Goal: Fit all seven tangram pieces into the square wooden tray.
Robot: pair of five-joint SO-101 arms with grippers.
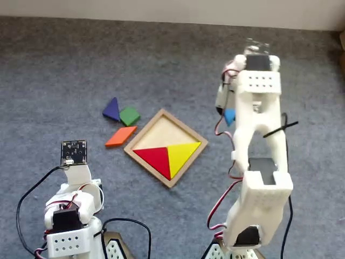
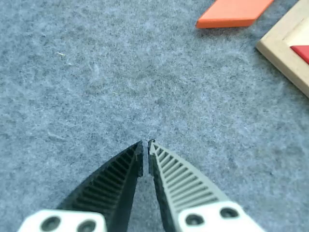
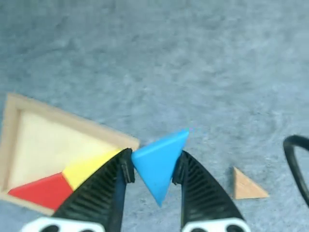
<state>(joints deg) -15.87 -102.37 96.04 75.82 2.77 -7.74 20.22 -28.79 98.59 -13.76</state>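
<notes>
The wooden tray [image 1: 160, 131] holds only two triangles [image 1: 155, 157]; the right claw [image 3: 153, 166] grips the blue triangle [image 3: 158, 162], probably to carry it there; the left claw [image 2: 145, 145] is closed, empty.

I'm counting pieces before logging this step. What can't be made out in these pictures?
High view: the right arm covers most of the blue triangle; just a corner shows.
Right wrist view: the right gripper clamps it, and it is clear of the carpet.
Left wrist view: the picture's edges cut off the orange piece and the tray.
</notes>
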